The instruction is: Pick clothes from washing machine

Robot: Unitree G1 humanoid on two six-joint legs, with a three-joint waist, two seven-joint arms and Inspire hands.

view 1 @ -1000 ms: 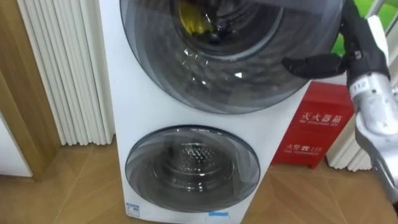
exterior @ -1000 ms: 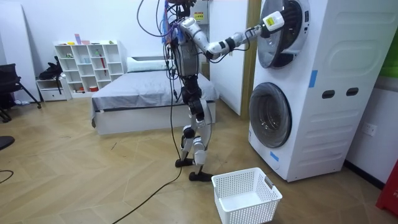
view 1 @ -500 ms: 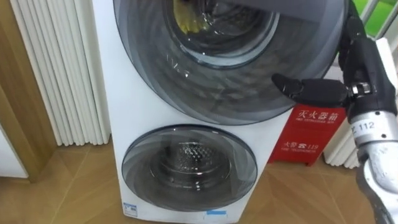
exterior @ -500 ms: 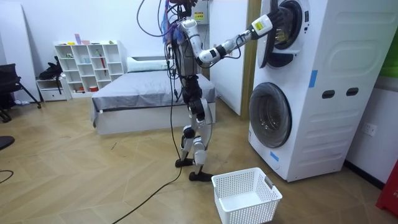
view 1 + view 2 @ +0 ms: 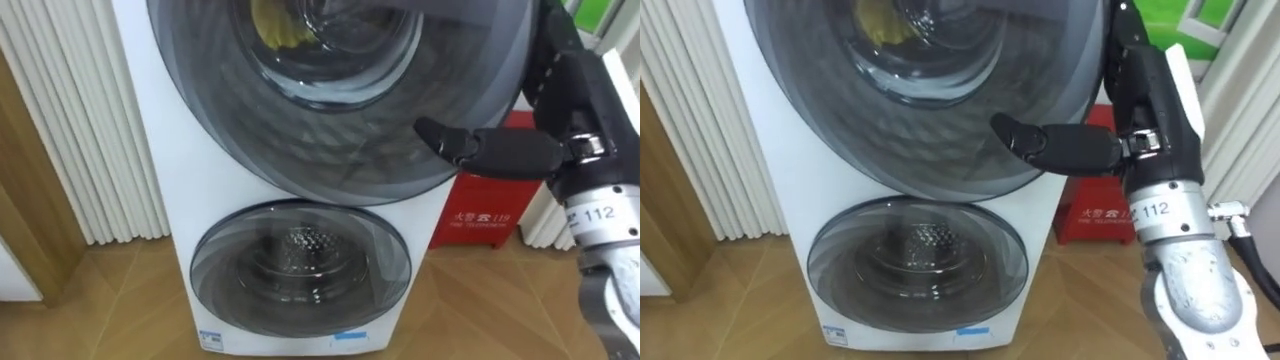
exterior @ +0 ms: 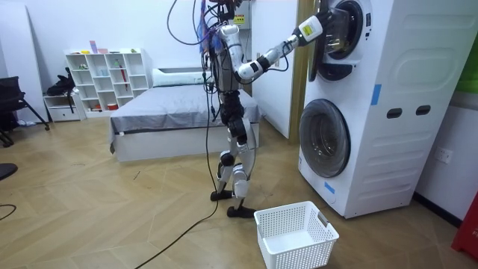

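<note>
I stand facing a white stacked washing machine. Its upper round door of dark glass is swung partly open, as the room view shows. My right hand rests open against the door's right rim, with the thumb lying across the glass and the fingers at the edge. A yellow cloth shows through the glass inside the upper drum. The lower door is closed.
A white laundry basket stands on the wooden floor in front of the machine, near my feet. A red box sits on the floor right of the machine. White slats run down the left. A bed is behind me.
The upper door has swung further out from the machine with my right hand on its rim. The eye view has shifted, so the door looms larger.
</note>
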